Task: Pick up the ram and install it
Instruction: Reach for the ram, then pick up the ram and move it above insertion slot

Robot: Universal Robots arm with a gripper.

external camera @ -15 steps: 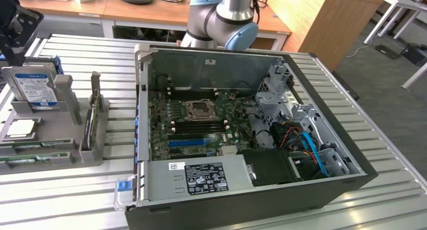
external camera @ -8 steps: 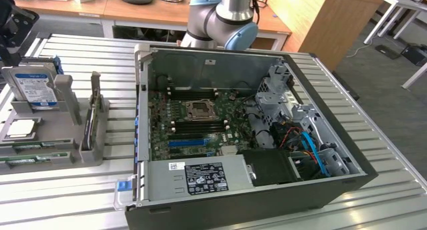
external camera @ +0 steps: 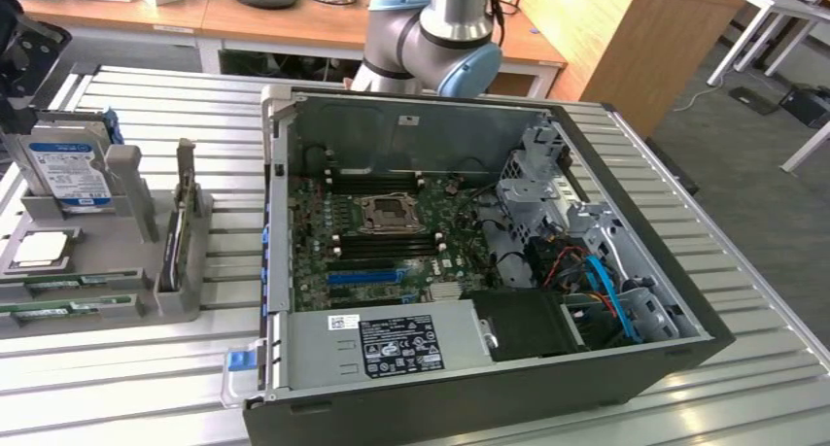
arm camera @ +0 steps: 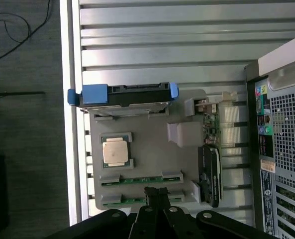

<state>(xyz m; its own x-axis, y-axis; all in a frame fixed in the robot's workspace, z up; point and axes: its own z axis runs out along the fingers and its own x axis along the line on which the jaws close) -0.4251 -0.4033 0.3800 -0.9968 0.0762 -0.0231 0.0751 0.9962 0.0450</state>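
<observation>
Two ram sticks lie edge-up in the grey fixture (arm camera: 182,119): one ram stick (arm camera: 137,178) and a second (arm camera: 122,200) beside it. They also appear as thin green strips (external camera: 65,284) at the exterior view's left. My gripper (arm camera: 156,195) hovers above these sticks with its fingers shut and nothing between them. Its dark body (external camera: 29,48) hangs over the fixture at the far left of the exterior view. The open computer case (external camera: 674,300) holds the motherboard (external camera: 311,252) with dark memory slots (external camera: 383,240) around the processor socket (external camera: 385,213).
The fixture also carries a hard drive (arm camera: 125,95) with blue rails, a processor chip (arm camera: 115,152) and an upright black card (arm camera: 210,174). The case's rear panel (arm camera: 281,134) stands close beside the fixture. A ribbed metal table (external camera: 740,368) lies under everything.
</observation>
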